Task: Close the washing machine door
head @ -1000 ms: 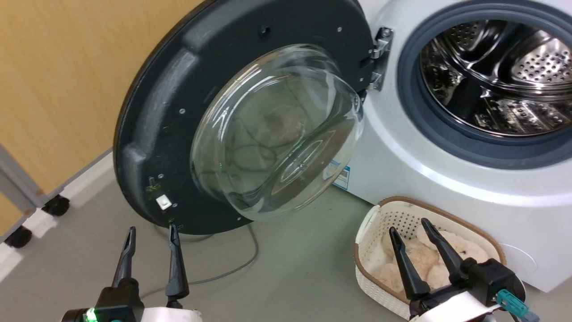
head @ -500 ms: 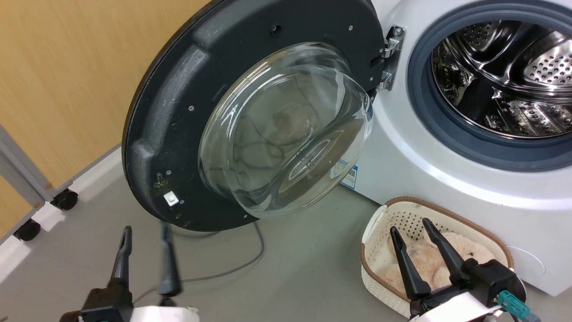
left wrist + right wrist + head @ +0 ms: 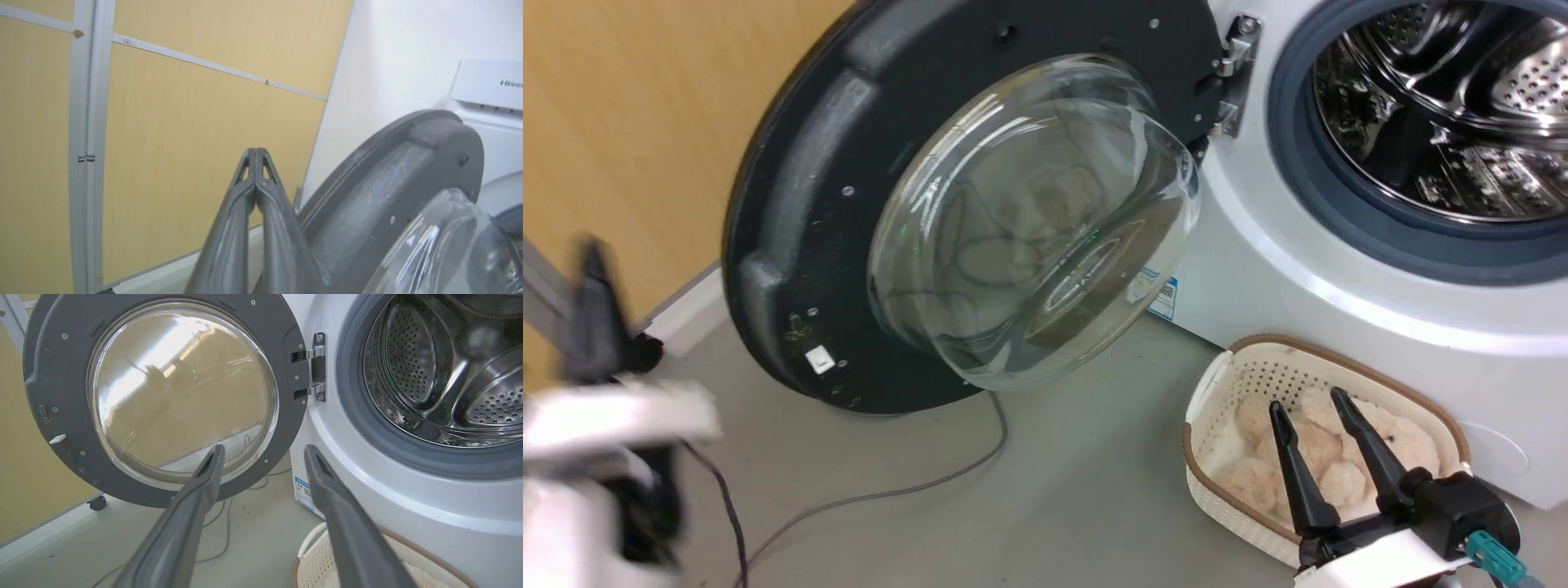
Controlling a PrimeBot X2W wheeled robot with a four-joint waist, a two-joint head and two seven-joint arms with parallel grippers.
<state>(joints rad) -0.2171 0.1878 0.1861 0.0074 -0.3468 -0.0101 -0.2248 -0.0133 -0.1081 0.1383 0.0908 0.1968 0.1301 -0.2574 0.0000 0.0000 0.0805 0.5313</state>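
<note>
Door (image 3: 800, 188) stands open left of the drum (image 3: 1445, 98), hinged to the machine (image 3: 1298, 310). Basket (image 3: 1205, 408) sits on the floor (image 3: 1054, 506) before the machine; cable (image 3: 890, 494) lies below the door.

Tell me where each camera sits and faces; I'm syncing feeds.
Head view: from the head, down at the open washing machine door, drum and basket; right pincer lower right, blurred left forearm left.
Left wrist view: along the shut left pincer, toward the wood wall and door rim.
Right wrist view: along the open right pincer, at the door's inner face and drum.
All share the door.
</note>
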